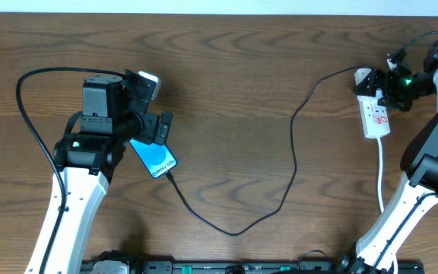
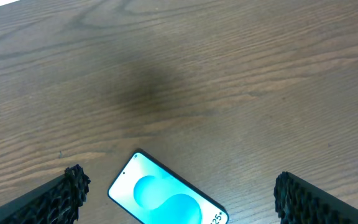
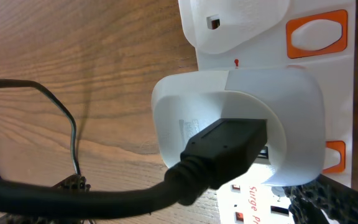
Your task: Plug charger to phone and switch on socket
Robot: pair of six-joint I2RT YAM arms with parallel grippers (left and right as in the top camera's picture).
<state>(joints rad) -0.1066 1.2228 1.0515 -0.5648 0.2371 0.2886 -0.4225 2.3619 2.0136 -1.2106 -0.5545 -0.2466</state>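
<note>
The phone (image 1: 156,158) lies on the table with its blue screen up, and it also shows in the left wrist view (image 2: 166,200). My left gripper (image 1: 153,106) is open well above and beside it; in the left wrist view (image 2: 178,190) the phone lies between its fingers, untouched. The black charger cable (image 1: 234,230) runs from the phone's lower edge in a loop to a white adapter (image 3: 241,118) plugged into the white socket strip (image 1: 376,116). My right gripper (image 3: 194,196) is open over that adapter, at the strip's far end (image 1: 388,85).
Orange rocker switches (image 3: 316,34) sit along the strip's edge. The strip's white cord (image 1: 381,171) trails toward the front beside the right arm. The cable loop crosses the middle of the wooden table (image 1: 226,91).
</note>
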